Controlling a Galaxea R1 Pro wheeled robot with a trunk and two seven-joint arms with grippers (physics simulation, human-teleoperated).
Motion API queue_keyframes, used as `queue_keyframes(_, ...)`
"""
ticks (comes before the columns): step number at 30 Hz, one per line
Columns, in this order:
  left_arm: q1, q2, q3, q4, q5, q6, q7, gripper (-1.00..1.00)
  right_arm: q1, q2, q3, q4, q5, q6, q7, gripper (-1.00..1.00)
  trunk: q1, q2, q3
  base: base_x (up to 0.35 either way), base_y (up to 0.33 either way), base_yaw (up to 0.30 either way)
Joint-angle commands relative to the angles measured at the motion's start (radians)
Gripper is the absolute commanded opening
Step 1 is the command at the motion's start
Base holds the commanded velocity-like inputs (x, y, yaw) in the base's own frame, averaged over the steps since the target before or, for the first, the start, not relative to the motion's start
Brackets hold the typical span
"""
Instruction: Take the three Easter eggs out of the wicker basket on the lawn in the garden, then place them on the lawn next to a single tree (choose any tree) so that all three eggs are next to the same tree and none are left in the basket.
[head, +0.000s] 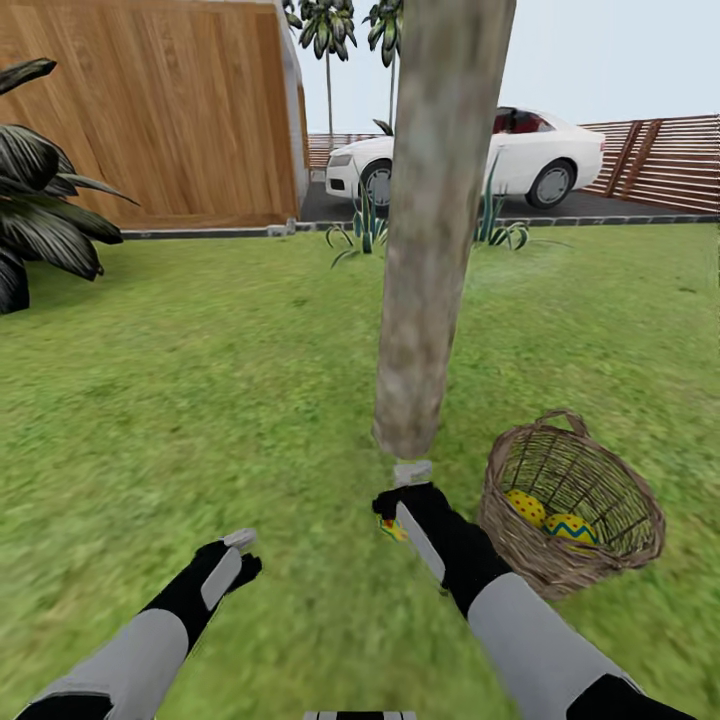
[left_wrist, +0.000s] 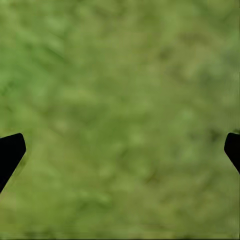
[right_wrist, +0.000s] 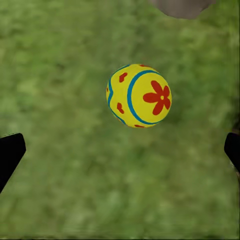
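Hovering low over the lawn (head: 200, 380), our right tool (head: 398, 500) sits at the foot of the tree (head: 430, 250), whose thick trunk is mottled grey-brown. In the right wrist view its fingers (right_wrist: 10, 155) are spread wide, with one smooth, round Easter egg (right_wrist: 139, 95) (yellow, blue bands, red flower) on the grass between them, untouched. Just beside the arm, the woven wicker basket (head: 570, 500) tilts, holding two eggs (head: 548, 515). Our left tool (head: 238, 556) is likewise spread above bare grass.
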Motion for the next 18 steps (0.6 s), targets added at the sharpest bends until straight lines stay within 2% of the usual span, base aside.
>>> queue_keyframes(1, 0.000, 0.005, 0.007, -0.063, 0.013, 0.105, 0.053, 1.00, -0.001, -0.003, -0.026, -0.079, -0.013, 0.107, -0.039, 1.00, -0.001, 0.000, 0.003, 0.000, 0.000, 0.000)
queue_keyframes(2, 0.000, 0.008, 0.027, -0.116, 0.016, 0.168, 0.077, 1.00, -0.002, -0.004, -0.061, -0.149, -0.014, 0.202, -0.059, 1.00, -0.001, 0.000, 0.007, 0.000, 0.000, 0.000)
queue_keyframes(3, 0.000, 0.009, 0.039, -0.147, 0.017, 0.195, 0.087, 1.00, -0.002, -0.005, -0.086, -0.189, -0.014, 0.250, -0.068, 1.00, -0.001, 0.001, 0.011, 0.000, 0.000, 0.000)
queue_keyframes(5, 0.000, 0.011, 0.053, -0.203, 0.017, 0.257, 0.097, 1.00, -0.005, -0.008, -0.124, -0.235, -0.015, 0.302, -0.077, 1.00, -0.002, 0.001, 0.018, 0.000, 0.000, 0.000)
queue_keyframes(8, -0.001, 0.019, 0.060, -0.297, 0.017, 0.425, 0.101, 1.00, -0.009, -0.026, -0.147, -0.248, -0.015, 0.329, -0.081, 1.00, -0.004, 0.002, 0.030, 0.000, 0.000, 0.000)
queue_keyframes(10, -0.002, 0.025, 0.062, -0.337, 0.019, 0.492, 0.100, 1.00, -0.014, -0.056, -0.153, -0.250, -0.016, 0.334, -0.082, 1.00, -0.005, 0.002, 0.038, 0.000, 0.000, 0.000)
queue_keyframes(13, -0.003, 0.027, 0.062, -0.369, 0.019, 0.525, 0.097, 1.00, -0.053, -0.107, -0.166, -0.249, -0.016, 0.338, -0.083, 1.00, -0.006, 0.003, 0.049, 0.000, 0.000, 0.000)
queue_keyframes(14, -0.003, 0.026, 0.062, -0.376, 0.019, 0.527, 0.096, 1.00, -0.064, -0.116, -0.170, -0.248, -0.016, 0.339, -0.083, 1.00, -0.006, 0.003, 0.053, 0.000, 0.000, 0.000)
queue_keyframes(15, -0.003, 0.025, 0.063, -0.425, 0.021, 0.534, 0.095, 1.00, -0.113, -0.161, -0.181, -0.242, -0.017, 0.340, -0.084, 1.00, -0.006, 0.003, 0.053, 0.000, 0.000, 0.000)
queue_keyframes(18, -0.003, 0.020, 0.064, -0.506, 0.023, 0.535, 0.094, 1.00, -0.135, -0.217, -0.195, -0.234, -0.019, 0.339, -0.083, 1.00, -0.006, 0.003, 0.053, 0.000, 0.000, 0.000)
